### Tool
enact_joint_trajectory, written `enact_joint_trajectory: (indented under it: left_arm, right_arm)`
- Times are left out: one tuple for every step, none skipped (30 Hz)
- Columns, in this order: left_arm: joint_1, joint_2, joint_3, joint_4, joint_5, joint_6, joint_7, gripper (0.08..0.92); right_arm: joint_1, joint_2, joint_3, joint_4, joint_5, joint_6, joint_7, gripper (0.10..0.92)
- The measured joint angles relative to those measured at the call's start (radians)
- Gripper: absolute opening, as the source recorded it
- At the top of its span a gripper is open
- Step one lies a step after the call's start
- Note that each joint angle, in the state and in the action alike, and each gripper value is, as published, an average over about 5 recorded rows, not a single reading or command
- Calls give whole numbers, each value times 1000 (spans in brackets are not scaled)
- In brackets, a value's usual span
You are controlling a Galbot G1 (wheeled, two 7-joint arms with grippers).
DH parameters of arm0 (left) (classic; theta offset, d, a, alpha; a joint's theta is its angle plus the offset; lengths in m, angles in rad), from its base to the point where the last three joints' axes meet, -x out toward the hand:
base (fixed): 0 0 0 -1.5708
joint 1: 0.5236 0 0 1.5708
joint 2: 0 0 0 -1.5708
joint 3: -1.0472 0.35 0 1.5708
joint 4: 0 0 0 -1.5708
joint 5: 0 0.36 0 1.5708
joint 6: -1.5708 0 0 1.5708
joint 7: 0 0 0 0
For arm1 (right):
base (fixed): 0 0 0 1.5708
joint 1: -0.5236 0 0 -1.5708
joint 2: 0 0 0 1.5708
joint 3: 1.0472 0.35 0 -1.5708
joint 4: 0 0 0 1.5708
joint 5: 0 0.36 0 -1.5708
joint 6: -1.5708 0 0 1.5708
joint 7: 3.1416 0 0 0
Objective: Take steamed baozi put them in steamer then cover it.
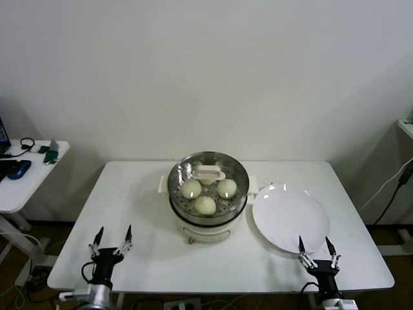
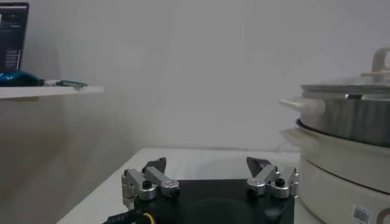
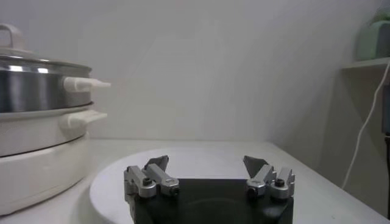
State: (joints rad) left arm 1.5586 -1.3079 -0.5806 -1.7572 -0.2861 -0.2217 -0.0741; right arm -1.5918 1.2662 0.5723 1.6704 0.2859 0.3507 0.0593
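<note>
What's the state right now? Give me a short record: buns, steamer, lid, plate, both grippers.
buns: three baozi clearly show through the glass inside the steamer; a fourth is not clear under the handle
steamer: steel basket on its cream pot base, mid-table
lid: glass cover on the basket, white handle up
plate: white plate, bare, on the steamer's right
left gripper: open, holding nothing, at the near table edge
right gripper: open, holding nothing, at the plate's near rim

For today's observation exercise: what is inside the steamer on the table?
Through the clear cover, three baozi show plainly in the steamer; a fourth sits mostly hidden beneath the cover's white handle.
</note>
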Motion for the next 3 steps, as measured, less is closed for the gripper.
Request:
enact_joint_trajectory:
  left_arm:
    - [0,0,0,0,-1,0,0,823]
    - [1,0,0,0,-1,0,0,823]
    - [1,0,0,0,-1,0,0,823]
  right_arm:
    - [0,0,-1,0,0,0,0,823]
    - [0,0,-1,0,0,-1,-1,823]
    - [0,0,-1,0,0,-1,-1,823]
